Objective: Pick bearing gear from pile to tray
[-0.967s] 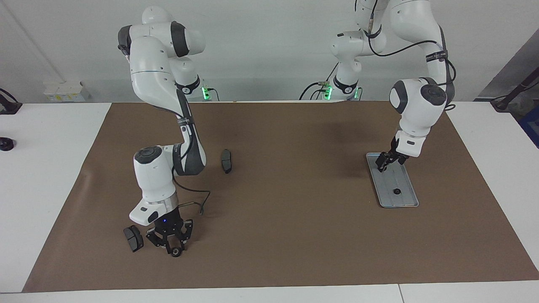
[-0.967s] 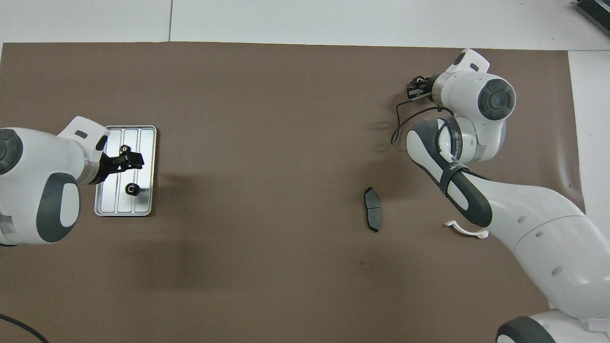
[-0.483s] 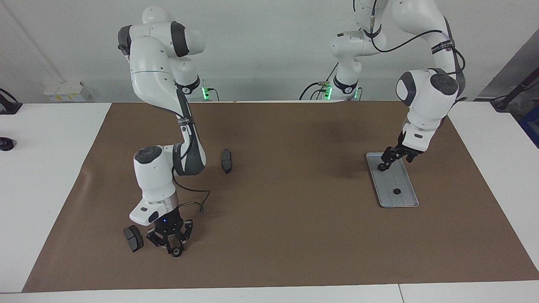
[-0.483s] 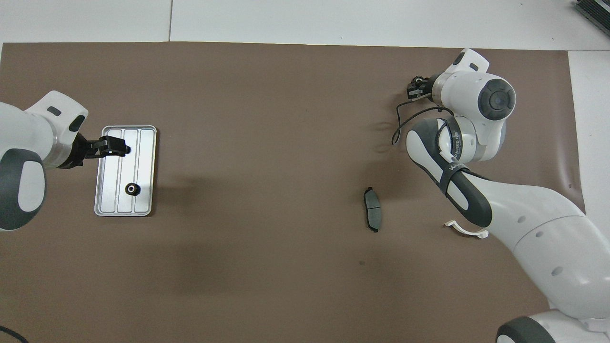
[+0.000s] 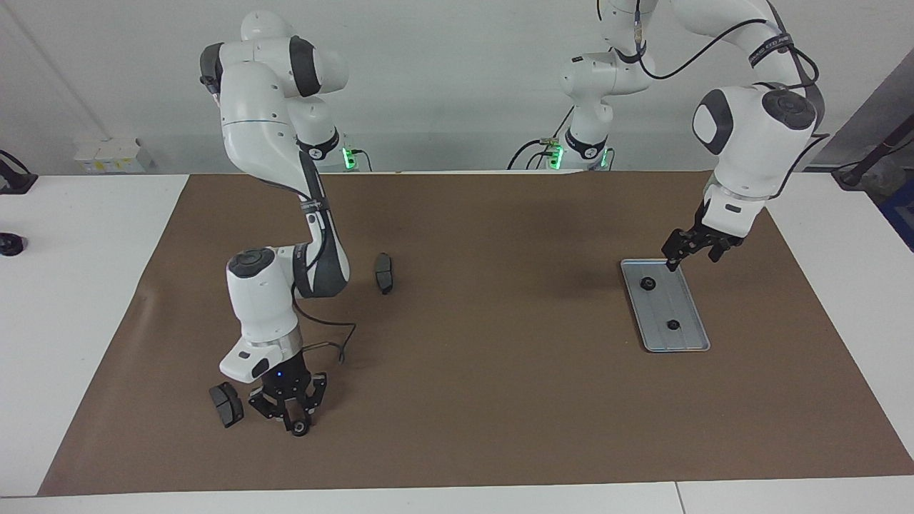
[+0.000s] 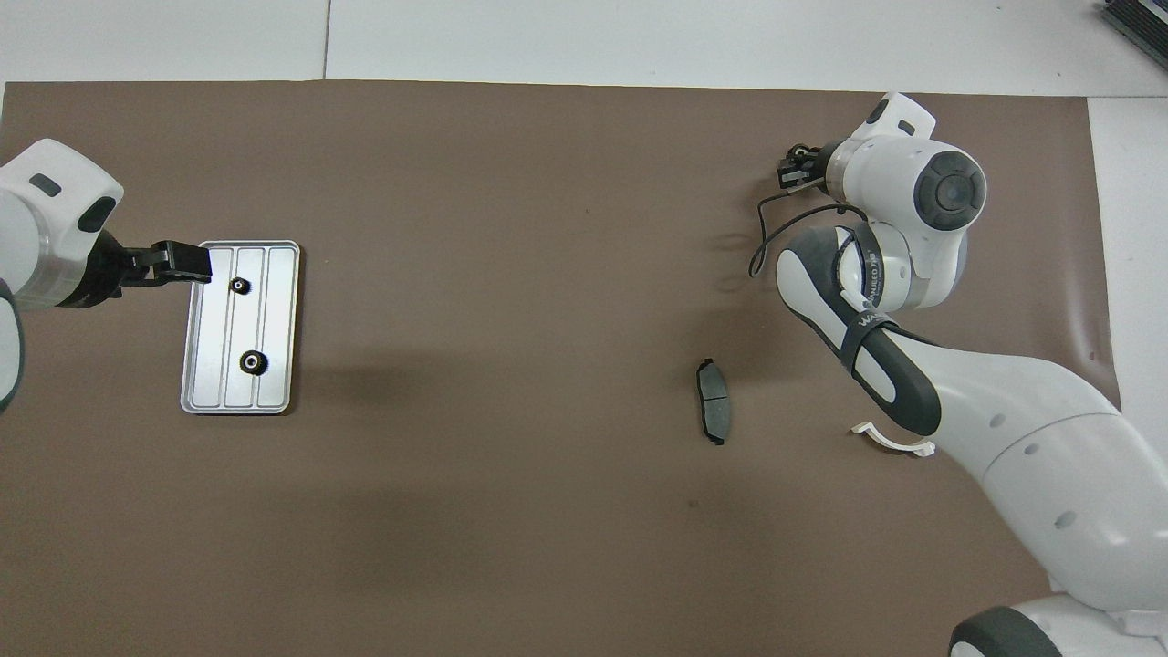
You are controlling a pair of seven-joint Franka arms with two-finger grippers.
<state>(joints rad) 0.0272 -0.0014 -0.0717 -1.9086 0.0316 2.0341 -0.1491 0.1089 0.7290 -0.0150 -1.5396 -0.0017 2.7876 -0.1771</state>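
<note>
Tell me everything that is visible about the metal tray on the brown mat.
The tray is a flat silver-grey metal rectangle with rounded corners, a low rim and faint lengthwise ridges. It lies flat on the brown mat toward the left arm's end of the table. Two small black gears rest in it, apart: one farther from the robots, one nearer. The left pincer hangs above its edge, not touching it.

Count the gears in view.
3. Two gears lie in the tray, one nearer the robots; the third gear is held in the right gripper. Others may be hidden.
</note>
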